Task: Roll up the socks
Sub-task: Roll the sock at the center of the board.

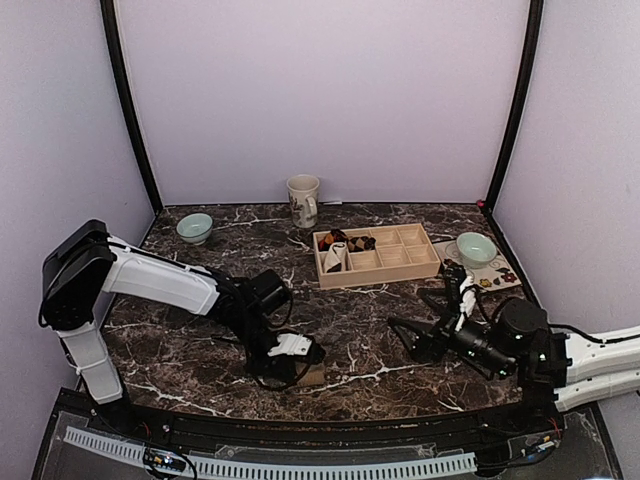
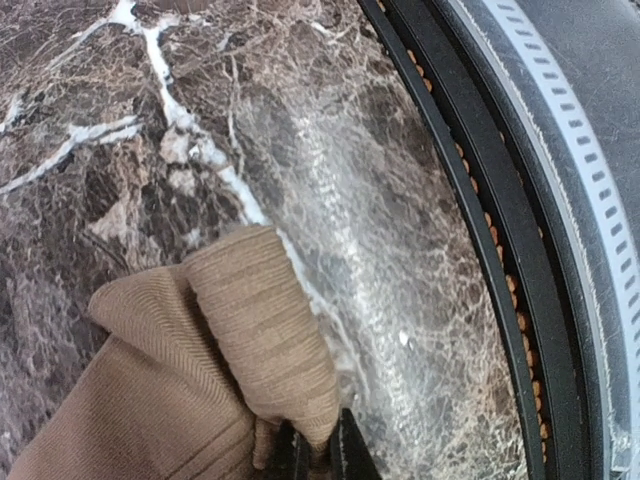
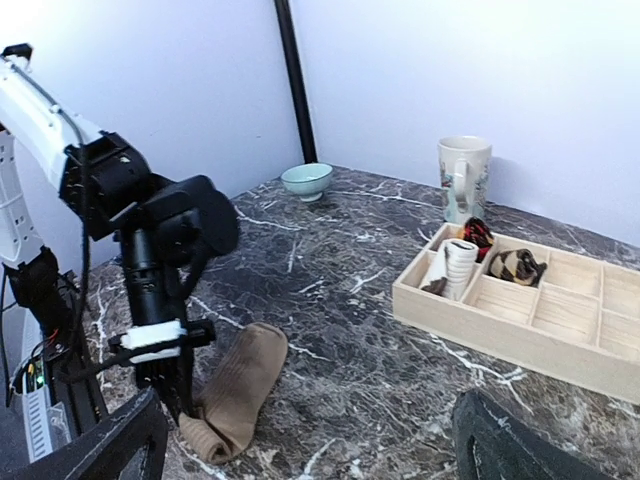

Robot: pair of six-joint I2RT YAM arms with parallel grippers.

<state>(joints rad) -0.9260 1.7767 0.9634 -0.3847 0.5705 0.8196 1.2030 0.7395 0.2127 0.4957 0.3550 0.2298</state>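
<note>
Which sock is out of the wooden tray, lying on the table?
The plain tan sock, pinched by the left gripper near the table's front edge; the other socks sit bundled in the tray.

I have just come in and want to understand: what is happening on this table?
The left gripper is shut on one end of the tan sock, which lies stretched out near the front edge of the marble table, only that end folded over. The right gripper hangs open over the table's right side, holding nothing. Some rolled socks sit in the wooden tray farther back.
</note>
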